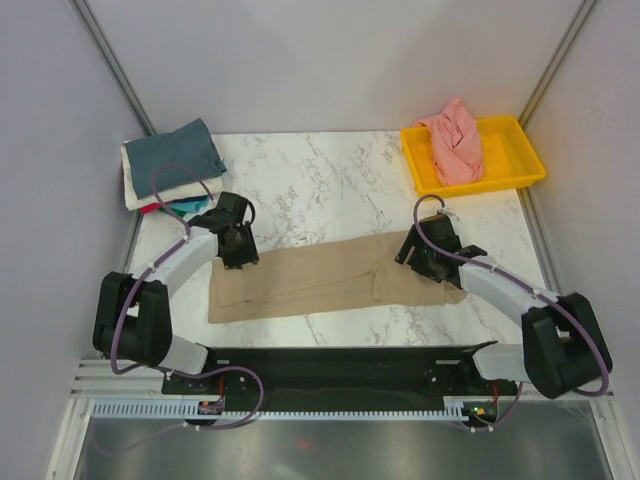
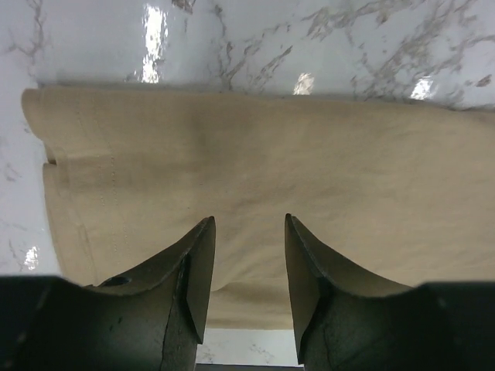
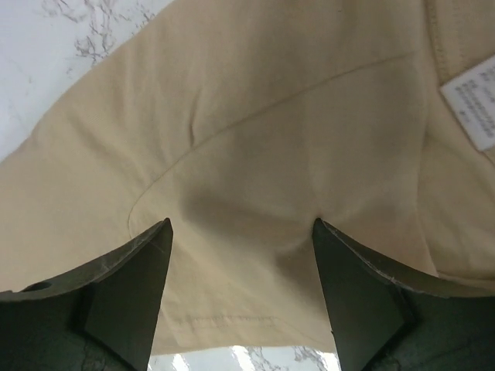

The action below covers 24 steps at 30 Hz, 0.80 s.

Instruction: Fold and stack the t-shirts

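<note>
A tan t-shirt (image 1: 320, 280) lies folded into a long strip across the near middle of the marble table. My left gripper (image 1: 238, 250) is closing over its left end, fingers just above the cloth (image 2: 255, 154). My right gripper (image 1: 420, 262) is open over its right end, fingertips (image 3: 158, 239) close to the cloth (image 3: 255, 139) near a white label (image 3: 473, 108). A salmon-pink shirt (image 1: 455, 140) lies crumpled in the yellow tray (image 1: 520, 170). A stack of folded shirts (image 1: 172, 165), slate-blue on top, cream, teal and red below, sits at the far left.
The yellow tray stands at the back right corner. Grey walls and metal posts close in the table on three sides. Bare marble (image 1: 320, 190) lies between the stack and the tray.
</note>
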{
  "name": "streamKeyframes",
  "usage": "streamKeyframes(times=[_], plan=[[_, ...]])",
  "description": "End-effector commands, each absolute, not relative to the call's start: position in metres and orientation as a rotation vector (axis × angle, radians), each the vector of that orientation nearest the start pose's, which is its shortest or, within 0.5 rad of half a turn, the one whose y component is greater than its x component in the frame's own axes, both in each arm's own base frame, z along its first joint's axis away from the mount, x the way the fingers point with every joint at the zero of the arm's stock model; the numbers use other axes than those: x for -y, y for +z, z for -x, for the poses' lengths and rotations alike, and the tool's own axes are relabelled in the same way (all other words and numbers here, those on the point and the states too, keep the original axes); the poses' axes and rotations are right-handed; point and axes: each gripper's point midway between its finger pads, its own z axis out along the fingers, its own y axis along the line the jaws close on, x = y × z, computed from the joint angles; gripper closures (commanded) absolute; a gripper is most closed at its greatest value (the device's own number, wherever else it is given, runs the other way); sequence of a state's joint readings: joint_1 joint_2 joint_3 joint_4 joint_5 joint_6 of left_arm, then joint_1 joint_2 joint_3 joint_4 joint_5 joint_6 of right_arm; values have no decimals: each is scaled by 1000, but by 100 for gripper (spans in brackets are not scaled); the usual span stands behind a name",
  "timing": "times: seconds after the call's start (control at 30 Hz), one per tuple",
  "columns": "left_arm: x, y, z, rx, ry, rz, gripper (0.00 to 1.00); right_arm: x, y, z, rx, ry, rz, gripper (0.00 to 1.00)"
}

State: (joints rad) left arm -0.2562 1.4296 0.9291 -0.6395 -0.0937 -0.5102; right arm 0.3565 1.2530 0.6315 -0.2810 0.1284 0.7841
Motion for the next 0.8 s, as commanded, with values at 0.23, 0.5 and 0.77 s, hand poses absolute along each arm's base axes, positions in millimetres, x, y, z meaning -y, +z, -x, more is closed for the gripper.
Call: streamKeyframes(times=[0.23,0.5,0.77], plan=[[96,14,-267,-2831,-170,499,54,-157,31,-347,-2561,368,-508,17],[106,1,-252,-2866,-269,510,55,-202,5,-408,-2623,458,-437,16],[122,-2,-226,-2886,-384,492,57,-273,-12,-488,-2646,542,-298,17]])
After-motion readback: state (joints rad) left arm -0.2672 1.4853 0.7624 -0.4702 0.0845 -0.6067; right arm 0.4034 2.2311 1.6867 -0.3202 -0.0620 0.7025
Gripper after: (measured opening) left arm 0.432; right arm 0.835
